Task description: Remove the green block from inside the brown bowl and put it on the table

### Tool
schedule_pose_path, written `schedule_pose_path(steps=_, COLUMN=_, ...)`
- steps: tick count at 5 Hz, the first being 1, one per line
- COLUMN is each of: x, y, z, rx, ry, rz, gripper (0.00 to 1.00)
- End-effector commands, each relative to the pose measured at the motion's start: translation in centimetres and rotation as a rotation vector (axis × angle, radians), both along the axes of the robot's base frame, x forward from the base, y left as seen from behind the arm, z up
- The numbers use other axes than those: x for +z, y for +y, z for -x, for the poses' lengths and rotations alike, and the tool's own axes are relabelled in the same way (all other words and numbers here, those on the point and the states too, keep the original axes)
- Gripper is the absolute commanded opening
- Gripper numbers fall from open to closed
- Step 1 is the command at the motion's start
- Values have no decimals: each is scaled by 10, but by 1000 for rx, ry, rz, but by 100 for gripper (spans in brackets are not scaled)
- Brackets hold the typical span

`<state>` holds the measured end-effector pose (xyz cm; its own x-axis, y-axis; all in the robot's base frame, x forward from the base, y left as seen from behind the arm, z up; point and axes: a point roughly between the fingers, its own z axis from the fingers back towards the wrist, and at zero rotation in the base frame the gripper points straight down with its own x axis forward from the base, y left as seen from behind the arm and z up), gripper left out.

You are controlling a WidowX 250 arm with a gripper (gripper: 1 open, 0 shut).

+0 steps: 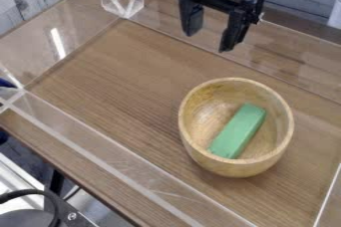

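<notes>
A bright green block [238,131] lies flat inside the tan wooden bowl [194,103], slanted from upper right to lower left. The bowl stands on the brown wood-grain table [114,77] toward the right side. My gripper [212,28] hangs above the far part of the table, behind the bowl and well clear of it. Its two black fingers point down and stand apart, with nothing between them.
Clear acrylic walls [54,141] edge the tabletop on all sides. A clear bracket [123,0] stands at the far left corner. Bare tabletop stretches left of the bowl.
</notes>
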<state>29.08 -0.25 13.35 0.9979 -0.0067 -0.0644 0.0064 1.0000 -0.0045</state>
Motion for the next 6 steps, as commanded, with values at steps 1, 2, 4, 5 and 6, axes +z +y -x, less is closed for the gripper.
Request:
schedule_pose_path(steps=1, x=-10, y=-16, z=9, rx=-21, ry=25, rz=3, gripper=100)
schedule_pose_path(steps=2, x=-23, y=-36, z=22, rx=-52, ry=52, rz=8, gripper=100)
schedule_pose_path(steps=4, x=-52, y=-51, z=35, rx=-73, ry=49, rz=103, gripper=100)
schedule_pose_path(steps=5, x=-66, y=-54, z=38, rx=-123, ry=64, rz=116, gripper=100)
schedule_pose_path(steps=6, x=-81, y=-56, z=41, rx=-173, ry=84, rz=125, gripper=100)
